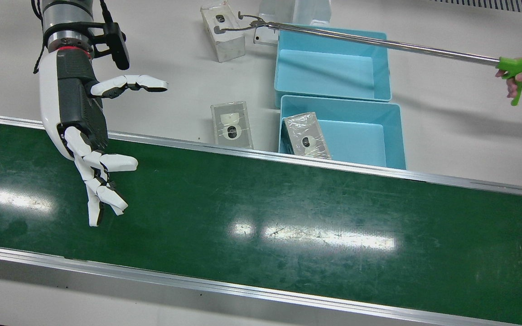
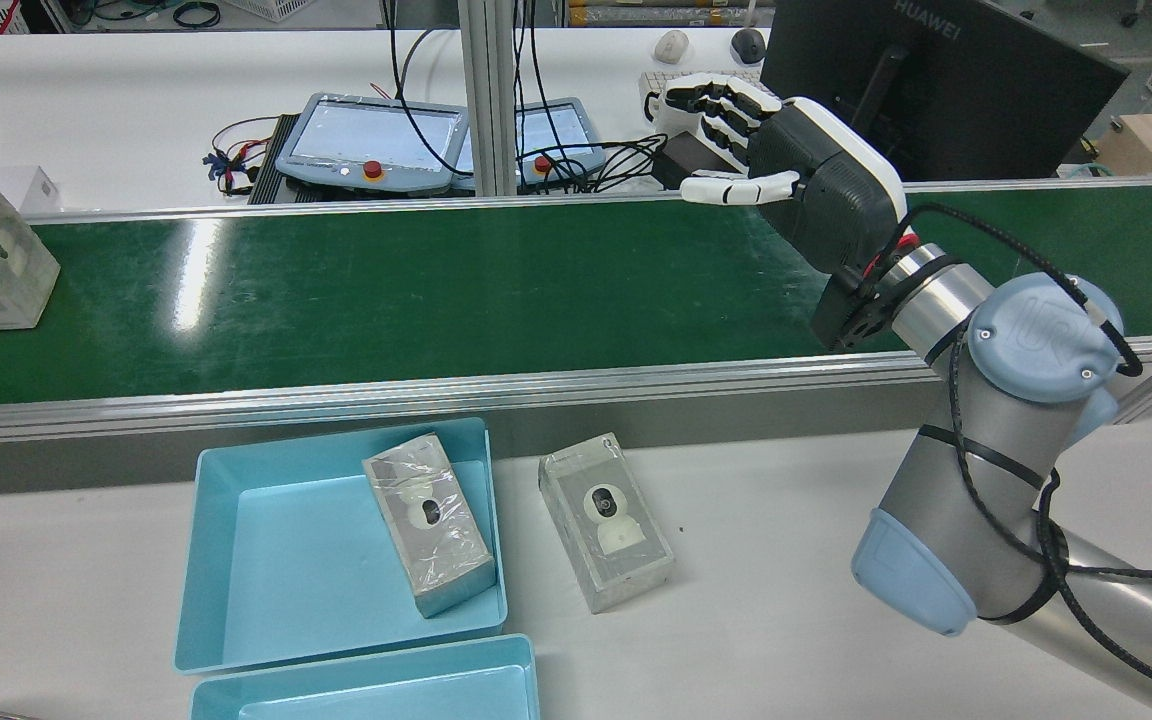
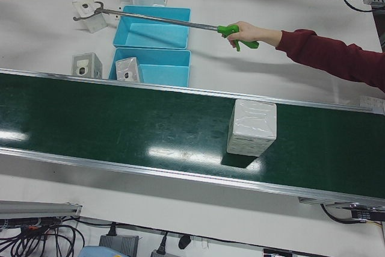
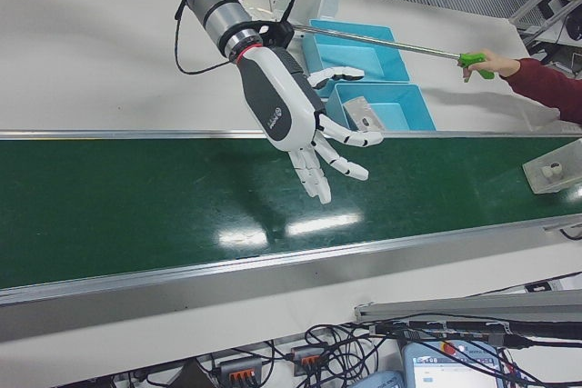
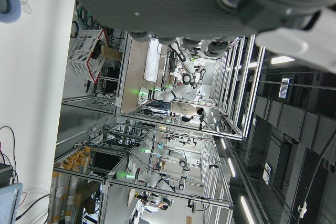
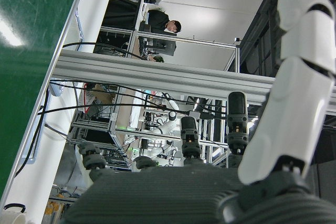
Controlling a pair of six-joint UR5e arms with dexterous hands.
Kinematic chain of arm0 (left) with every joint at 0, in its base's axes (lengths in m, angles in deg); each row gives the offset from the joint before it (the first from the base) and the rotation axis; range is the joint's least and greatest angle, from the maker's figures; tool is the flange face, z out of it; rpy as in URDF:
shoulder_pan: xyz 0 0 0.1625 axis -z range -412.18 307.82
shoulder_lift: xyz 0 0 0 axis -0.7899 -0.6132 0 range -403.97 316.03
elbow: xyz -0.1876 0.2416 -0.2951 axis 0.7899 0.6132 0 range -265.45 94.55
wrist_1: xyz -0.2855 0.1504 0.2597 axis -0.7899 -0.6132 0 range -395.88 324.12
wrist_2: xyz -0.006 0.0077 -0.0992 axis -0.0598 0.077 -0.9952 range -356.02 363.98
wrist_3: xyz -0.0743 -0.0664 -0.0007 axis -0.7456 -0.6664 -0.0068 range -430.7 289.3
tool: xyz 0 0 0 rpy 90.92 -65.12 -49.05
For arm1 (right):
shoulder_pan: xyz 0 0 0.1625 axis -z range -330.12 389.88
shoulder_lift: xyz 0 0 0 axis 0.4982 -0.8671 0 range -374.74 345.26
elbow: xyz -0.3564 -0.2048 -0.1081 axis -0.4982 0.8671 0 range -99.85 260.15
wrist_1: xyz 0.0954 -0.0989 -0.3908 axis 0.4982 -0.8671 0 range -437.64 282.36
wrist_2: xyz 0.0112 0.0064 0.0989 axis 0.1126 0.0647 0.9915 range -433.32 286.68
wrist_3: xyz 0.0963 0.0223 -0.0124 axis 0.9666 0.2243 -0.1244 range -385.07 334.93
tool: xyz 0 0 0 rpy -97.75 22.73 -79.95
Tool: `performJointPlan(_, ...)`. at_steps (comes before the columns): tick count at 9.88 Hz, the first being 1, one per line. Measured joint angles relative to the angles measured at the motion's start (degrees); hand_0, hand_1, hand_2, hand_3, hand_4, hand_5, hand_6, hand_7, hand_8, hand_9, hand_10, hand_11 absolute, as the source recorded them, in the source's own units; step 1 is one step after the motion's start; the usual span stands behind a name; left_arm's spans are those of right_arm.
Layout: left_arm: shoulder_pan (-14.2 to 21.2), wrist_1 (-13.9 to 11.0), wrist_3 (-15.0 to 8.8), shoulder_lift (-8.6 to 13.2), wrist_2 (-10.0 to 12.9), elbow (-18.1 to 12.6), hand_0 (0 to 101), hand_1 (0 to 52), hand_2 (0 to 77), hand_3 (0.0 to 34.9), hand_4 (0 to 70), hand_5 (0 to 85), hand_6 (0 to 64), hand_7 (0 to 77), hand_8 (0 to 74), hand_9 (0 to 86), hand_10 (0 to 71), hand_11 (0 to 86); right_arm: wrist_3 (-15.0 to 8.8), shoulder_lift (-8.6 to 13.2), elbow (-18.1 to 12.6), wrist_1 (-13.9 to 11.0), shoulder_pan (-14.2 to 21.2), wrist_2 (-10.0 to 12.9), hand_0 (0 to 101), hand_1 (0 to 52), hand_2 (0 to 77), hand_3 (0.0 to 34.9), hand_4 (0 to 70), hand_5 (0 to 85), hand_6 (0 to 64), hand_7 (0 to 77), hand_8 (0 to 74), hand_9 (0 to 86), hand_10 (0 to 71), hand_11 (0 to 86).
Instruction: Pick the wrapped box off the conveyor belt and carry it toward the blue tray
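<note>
Green conveyor belt (image 1: pixel 261 213) is running across the station, wrapped box (image 3: pixel 251 127) sitting upright on it well away from the right hand (image 1: pixel 84 136), only its corner showing at the front view's right edge. Right hand is hovering over the other end of the belt, fingers (image 1: pixel 102 190) spread apart and holding nothing, palm facing sideways along the belt in the right-front view. Left hand (image 5: pixel 210 9) is showing only as a blurred close-up in its own camera, can't tell if it's spread or closed, nothing visibly in it.

Two blue trays (image 1: pixel 333 74) are sitting side by side on the white tabletop (image 1: pixel 447 127) just beside the belt's rail. Near tray (image 2: pixel 266 560) is holding one plastic-wrapped camera box (image 2: pixel 428 522) leaning against its wall. Another camera box (image 2: pixel 606 522) is lying flat on the tabletop just beside that tray. A third clear box (image 1: pixel 223 31) is standing farther back, near the far tray.

Person's hand (image 1: pixel 521 77) in a dark red sleeve is gripping a green-handled reacher tool (image 1: pixel 379 43), its claw tip touching or right at that far box
</note>
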Motion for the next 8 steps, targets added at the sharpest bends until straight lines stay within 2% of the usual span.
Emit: performJointPlan(8,0.0,0.0,0.0,0.0,0.0,0.0,0,0.0,0.5,0.0,0.0,0.5,0.0,0.5,0.5,0.5,0.5,0.0,0.0,0.1,0.1,0.0,0.0,0.1,41,9.3,20.2,30.2,20.2,27.8,0.0,19.1,0.0,2.2,6.0,8.7)
